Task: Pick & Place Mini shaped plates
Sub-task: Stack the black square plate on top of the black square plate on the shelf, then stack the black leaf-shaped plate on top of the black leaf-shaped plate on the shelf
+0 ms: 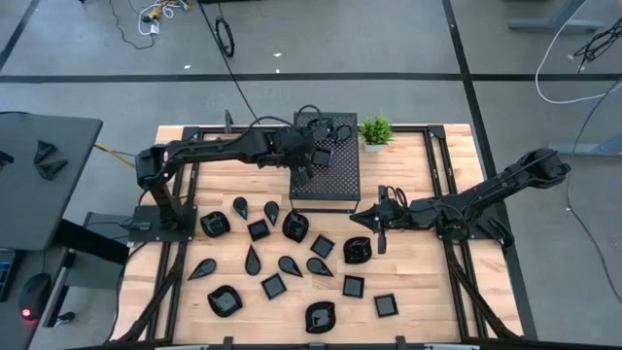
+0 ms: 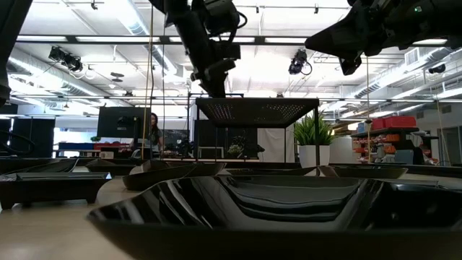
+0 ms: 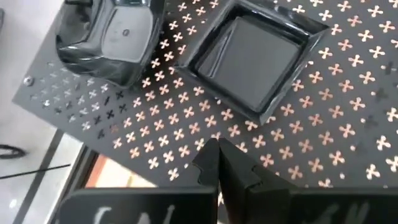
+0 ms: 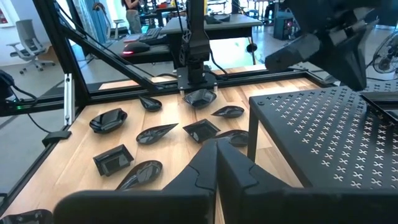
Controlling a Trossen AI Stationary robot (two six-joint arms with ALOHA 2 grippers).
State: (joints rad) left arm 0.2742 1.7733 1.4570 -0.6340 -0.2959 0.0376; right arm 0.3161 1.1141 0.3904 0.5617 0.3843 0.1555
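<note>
left end effector (image 3: 217, 163) pressed together and empty over the perforated box (image 1: 325, 165), two mini shaped plates (image 3: 250, 55) on top. right end effector (image 1: 368, 220) closed, idle. next: fetch another plate (image 1: 258, 230) off the worktop (image 1: 418, 292).

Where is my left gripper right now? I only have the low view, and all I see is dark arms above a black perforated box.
Observer: The left gripper is over the top of the perforated box, fingers shut, holding nothing.
Operator: Is anything on top of that box yet?
Observer: Yes, a square plate and a rounded plate sit on it, apart from each other.
Operator: And the right arm?
Observer: The right gripper is shut and empty, beside the box's right edge, above the table.
Operator: How many plates are left on the table?
Observer: More than a dozen, spread in front of the box; one rounded plate lies just near the right gripper.
</note>
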